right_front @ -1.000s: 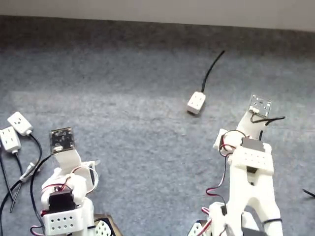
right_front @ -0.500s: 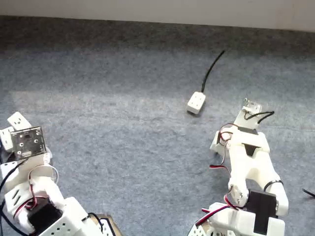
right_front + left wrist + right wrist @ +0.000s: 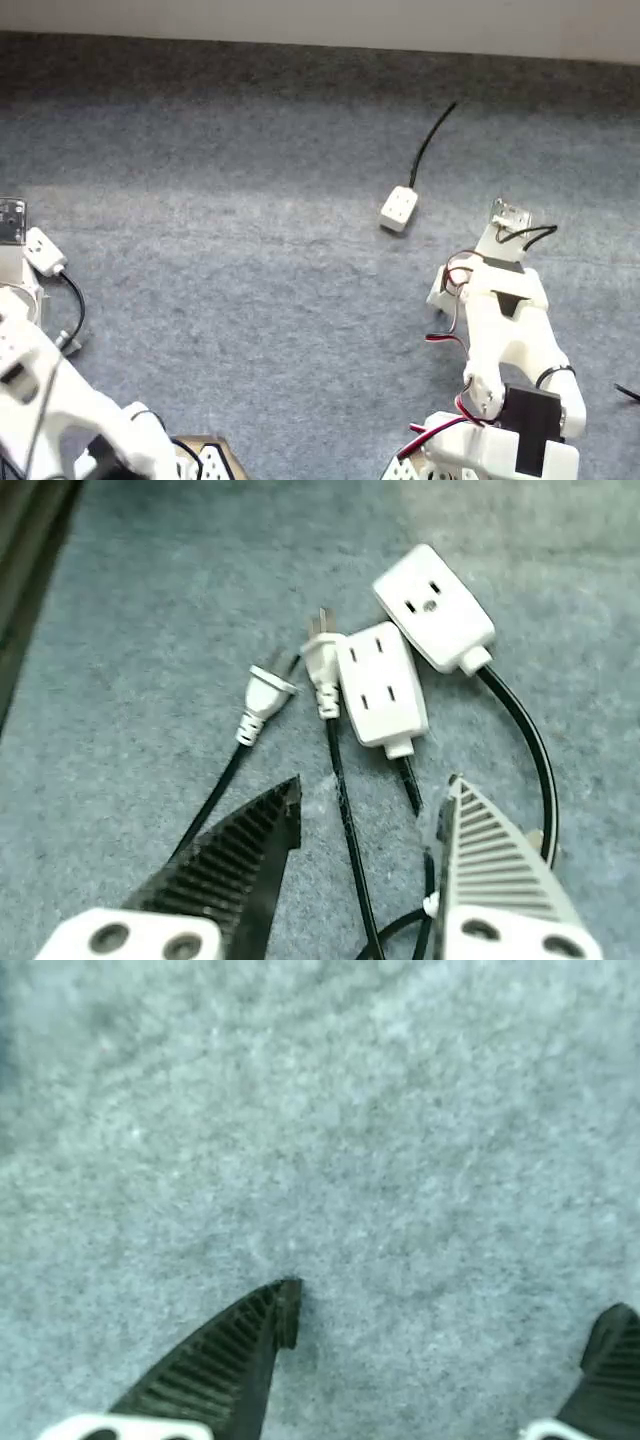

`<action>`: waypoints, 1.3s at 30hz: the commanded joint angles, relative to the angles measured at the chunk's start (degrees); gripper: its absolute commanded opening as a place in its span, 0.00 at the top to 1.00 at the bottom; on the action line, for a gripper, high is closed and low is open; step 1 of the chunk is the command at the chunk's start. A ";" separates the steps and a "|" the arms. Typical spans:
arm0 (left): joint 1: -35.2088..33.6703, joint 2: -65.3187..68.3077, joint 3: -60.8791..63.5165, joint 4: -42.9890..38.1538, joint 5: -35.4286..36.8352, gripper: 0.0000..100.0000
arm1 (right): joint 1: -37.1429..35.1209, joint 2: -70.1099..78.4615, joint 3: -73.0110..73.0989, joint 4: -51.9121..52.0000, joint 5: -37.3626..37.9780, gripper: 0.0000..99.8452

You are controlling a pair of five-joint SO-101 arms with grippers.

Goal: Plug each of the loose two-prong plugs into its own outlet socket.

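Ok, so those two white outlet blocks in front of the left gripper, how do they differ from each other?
The three-hole outlet block shows a single socket with a round ground hole; the four-slot outlet block shows two pairs of plain slots. A white plug lies against the four-slot outlet block, prongs free; none lies against the three-hole outlet block. Both are white and lie face up on the grey carpet.

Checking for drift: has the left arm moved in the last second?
Yes. The left arm swung left, away from the middle outlet, toward the edge outlet.
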 commanded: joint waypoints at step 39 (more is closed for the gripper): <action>0.31 49.10 -32.84 33.58 -42.37 0.77 | 0.84 0.22 -2.33 0.13 -0.35 0.57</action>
